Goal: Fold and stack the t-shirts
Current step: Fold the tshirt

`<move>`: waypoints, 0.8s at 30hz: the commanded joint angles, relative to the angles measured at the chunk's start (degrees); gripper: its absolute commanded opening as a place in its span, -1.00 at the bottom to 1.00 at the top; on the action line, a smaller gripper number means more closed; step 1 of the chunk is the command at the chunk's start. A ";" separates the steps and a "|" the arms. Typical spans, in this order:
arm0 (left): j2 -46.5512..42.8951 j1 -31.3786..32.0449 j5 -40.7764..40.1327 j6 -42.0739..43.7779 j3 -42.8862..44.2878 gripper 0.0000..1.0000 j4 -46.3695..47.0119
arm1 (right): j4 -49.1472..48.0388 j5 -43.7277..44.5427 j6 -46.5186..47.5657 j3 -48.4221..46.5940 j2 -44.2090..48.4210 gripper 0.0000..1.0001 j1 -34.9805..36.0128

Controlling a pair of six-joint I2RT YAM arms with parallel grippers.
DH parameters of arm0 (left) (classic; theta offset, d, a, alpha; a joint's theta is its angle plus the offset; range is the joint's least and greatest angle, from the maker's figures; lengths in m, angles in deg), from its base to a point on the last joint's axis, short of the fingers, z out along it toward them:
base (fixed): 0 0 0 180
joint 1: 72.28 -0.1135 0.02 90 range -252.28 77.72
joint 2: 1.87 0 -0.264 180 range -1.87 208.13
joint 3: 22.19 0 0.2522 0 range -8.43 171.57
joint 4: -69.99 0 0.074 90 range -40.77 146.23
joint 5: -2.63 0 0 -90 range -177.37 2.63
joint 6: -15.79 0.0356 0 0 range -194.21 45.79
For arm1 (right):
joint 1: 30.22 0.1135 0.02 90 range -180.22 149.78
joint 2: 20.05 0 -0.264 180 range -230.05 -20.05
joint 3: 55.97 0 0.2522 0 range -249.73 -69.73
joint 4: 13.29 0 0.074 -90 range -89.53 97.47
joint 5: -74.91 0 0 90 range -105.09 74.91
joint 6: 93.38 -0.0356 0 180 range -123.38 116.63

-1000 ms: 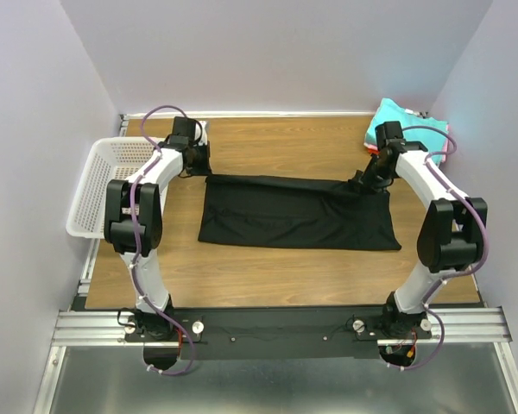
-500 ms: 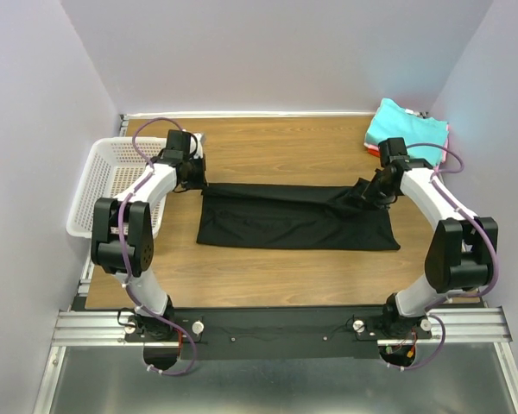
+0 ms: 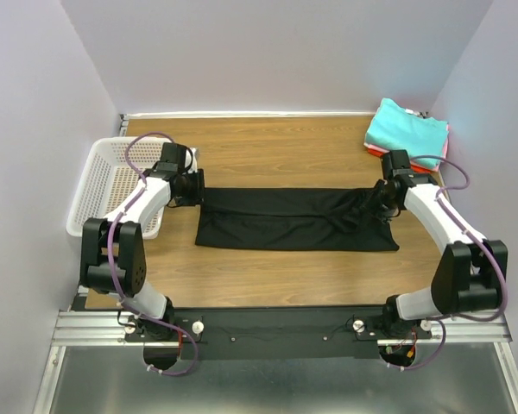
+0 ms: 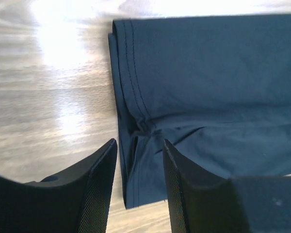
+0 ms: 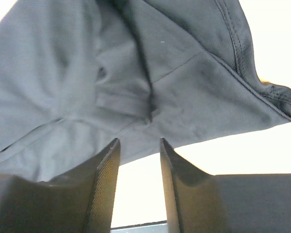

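Note:
The black t-shirt [image 3: 293,220] lies on the wooden table as a long narrow band, folded lengthwise. My left gripper [image 3: 197,186] is at its left end. In the left wrist view the left gripper [image 4: 139,141] is open, its jaws apart over the hemmed edge of the black t-shirt [image 4: 208,87], not pinching it. My right gripper [image 3: 374,201] is at the band's right end. Seen from the right wrist, the right gripper [image 5: 139,141] is open, with the bunched black t-shirt [image 5: 87,73] just past its fingertips. A folded teal t-shirt [image 3: 406,125] tops a stack at the back right corner.
A white lattice basket [image 3: 108,185] stands at the table's left edge, close beside my left arm. Red-orange and pink cloth edges show under the teal t-shirt. Walls close in the table on the left, back and right.
Both grippers carried the black t-shirt's far edge toward the near side, narrowing it into a band, then opened and let go of the cloth.

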 commanded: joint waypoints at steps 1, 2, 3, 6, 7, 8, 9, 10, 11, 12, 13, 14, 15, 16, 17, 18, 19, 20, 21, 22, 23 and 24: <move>-3.52 -0.21 -2.26 -0.17 1.78 0.01 -1.35 | 0.12 0.76 -0.53 -1.37 5.37 -0.06 0.50; -3.00 -0.21 -2.26 -0.17 2.48 0.01 -0.57 | -0.14 1.11 0.43 -2.60 5.37 -0.06 0.50; -2.30 -0.21 -1.82 -0.26 4.05 0.01 -0.21 | -0.05 1.20 1.13 -3.22 4.93 -0.06 0.50; 2.52 0.14 -0.24 -0.69 7.92 0.01 1.10 | -0.66 0.68 2.81 -5.77 0.46 -0.07 0.76; 2.54 0.22 0.28 -0.78 8.81 0.01 1.54 | -1.28 0.50 3.16 -6.21 0.45 -0.07 1.02; 4.54 0.31 0.81 -0.87 9.69 0.01 2.42 | -2.33 0.32 3.25 -6.65 -1.21 -0.08 1.28; 6.39 0.57 1.77 -1.31 11.00 0.01 3.12 | -2.69 -0.20 3.42 -7.61 -2.18 -0.09 2.07; 6.41 0.66 2.39 -1.31 11.71 0.01 3.65 | -3.12 -0.12 3.51 -8.14 -3.15 -0.10 2.69; 8.41 0.66 3.09 -1.49 12.33 0.01 4.44 | -3.91 -0.03 3.51 -8.58 -5.07 -0.11 4.17; 9.39 0.66 3.62 -1.58 13.46 0.01 4.62 | -4.18 0.06 3.60 -9.11 -6.13 -0.11 4.97; 10.96 0.93 4.15 -1.58 13.65 0.01 4.89 | -4.27 0.41 3.69 -10.16 -7.19 -0.12 5.76; 11.59 1.02 4.94 -1.66 13.82 0.01 5.24 | -4.36 1.37 3.69 -10.51 -9.38 -0.13 7.16; 12.20 1.02 5.30 -1.66 13.65 0.01 5.41 | -4.45 1.81 3.60 -10.87 -10.35 -0.14 7.61; 13.43 1.02 5.82 -1.75 13.39 0.01 5.68 | -4.45 2.16 3.69 -11.22 -11.41 -0.14 8.14; 13.96 1.02 6.26 -1.67 12.86 0.01 5.68 | -4.45 2.69 3.69 -11.31 -12.90 -0.17 8.49; 14.49 1.02 7.48 -1.49 12.51 0.01 5.59 | -4.45 2.96 3.86 -11.40 -13.61 -0.17 8.58; 14.93 1.10 8.11 -1.40 12.16 0.01 5.59 | -4.45 3.22 3.95 -11.48 -14.05 -0.18 8.58; 15.45 1.10 8.29 -1.31 11.55 0.01 5.77 | -4.53 4.18 4.21 -11.31 -14.49 -0.20 8.67; 15.55 1.10 8.46 -0.88 10.32 0.01 6.03 | -4.53 4.62 4.39 -11.22 -14.93 -0.22 8.84; 15.55 1.10 8.38 -0.61 9.79 0.01 6.21 | -4.53 4.98 4.65 -11.13 -15.72 -0.24 8.93; 15.72 1.10 7.94 0.00 9.17 0.01 6.29 | -4.45 5.59 5.09 -10.70 -16.16 -0.28 8.85; 15.72 1.10 7.94 0.01 8.91 0.01 6.21 | -4.45 5.86 5.18 -10.43 -16.43 -0.29 8.93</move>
